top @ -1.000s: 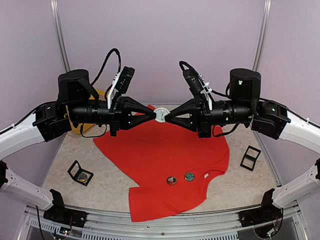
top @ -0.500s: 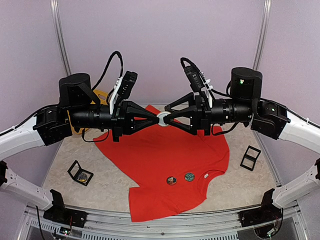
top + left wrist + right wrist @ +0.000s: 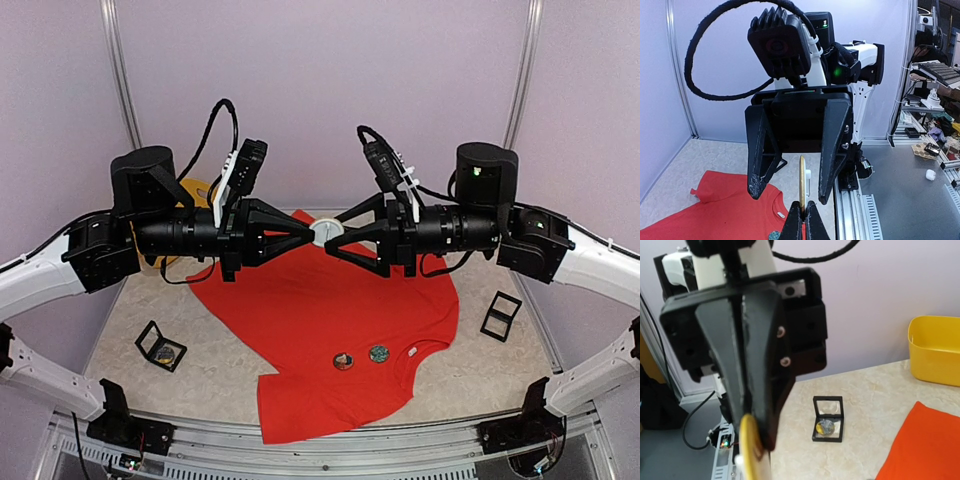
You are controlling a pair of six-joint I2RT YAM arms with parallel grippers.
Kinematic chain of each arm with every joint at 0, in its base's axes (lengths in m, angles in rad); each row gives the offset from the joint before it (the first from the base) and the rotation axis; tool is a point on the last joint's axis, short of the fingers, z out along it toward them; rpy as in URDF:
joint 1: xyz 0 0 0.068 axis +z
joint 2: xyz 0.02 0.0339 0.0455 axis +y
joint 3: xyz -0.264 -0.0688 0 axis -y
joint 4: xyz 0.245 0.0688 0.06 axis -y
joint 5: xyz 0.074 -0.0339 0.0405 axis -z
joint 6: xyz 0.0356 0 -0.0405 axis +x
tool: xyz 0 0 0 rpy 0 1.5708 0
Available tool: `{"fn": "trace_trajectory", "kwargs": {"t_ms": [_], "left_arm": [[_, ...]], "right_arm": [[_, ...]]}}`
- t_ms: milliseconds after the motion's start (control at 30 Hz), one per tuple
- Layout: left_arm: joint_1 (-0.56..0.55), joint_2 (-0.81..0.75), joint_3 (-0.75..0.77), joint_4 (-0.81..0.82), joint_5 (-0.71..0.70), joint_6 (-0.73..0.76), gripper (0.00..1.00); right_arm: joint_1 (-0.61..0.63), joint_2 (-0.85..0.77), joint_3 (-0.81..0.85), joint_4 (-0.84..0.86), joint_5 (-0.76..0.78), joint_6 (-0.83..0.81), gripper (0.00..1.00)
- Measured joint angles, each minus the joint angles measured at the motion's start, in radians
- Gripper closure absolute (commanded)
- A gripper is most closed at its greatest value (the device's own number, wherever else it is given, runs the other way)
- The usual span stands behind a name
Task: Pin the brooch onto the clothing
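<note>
The brooch, a round white-and-yellow disc, hangs in the air between the two arms. My left gripper is shut on its edge. The left wrist view shows the brooch edge-on above my left gripper. My right gripper faces it, open, with one finger on each side of the disc and not touching. The clothing, a red T-shirt, lies flat on the table below. In the right wrist view the brooch is blurred and close; my own right fingers are out of frame.
Two small round badges lie on the shirt near its collar. An open black case with a badge sits at front left, another black case at right. A yellow basket stands at the back left.
My right gripper has opened and let go of the brooch. My left gripper stays shut on it. Both arms have shifted slightly.
</note>
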Motion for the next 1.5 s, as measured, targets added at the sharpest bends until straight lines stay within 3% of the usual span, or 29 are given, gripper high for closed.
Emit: {"fn": "trace_trajectory", "kwargs": {"t_ms": [300, 467, 633, 867, 1333, 1500], "left_arm": [[-0.004, 0.0, 0.0, 0.0, 0.0, 0.014, 1.0], [-0.011, 0.0, -0.004, 0.0, -0.004, 0.018, 1.0], [-0.012, 0.0, -0.005, 0.0, -0.008, 0.026, 1.0], [-0.024, -0.001, -0.009, 0.0, -0.029, 0.063, 1.0], [-0.031, -0.001, -0.009, 0.0, -0.063, 0.089, 1.0], [-0.031, -0.001, -0.009, -0.002, -0.064, 0.09, 1.0]], "right_arm": [[0.0, -0.001, 0.0, 0.026, 0.002, 0.013, 0.51], [0.0, -0.001, 0.0, 0.026, 0.007, 0.019, 0.58], [0.0, -0.001, 0.0, 0.026, 0.008, 0.026, 0.71], [0.001, -0.001, 0.0, 0.018, 0.016, 0.034, 0.75], [0.001, 0.021, 0.045, -0.037, 0.043, 0.04, 0.7], [0.001, 0.028, 0.053, -0.048, 0.048, 0.038, 0.62]]}}
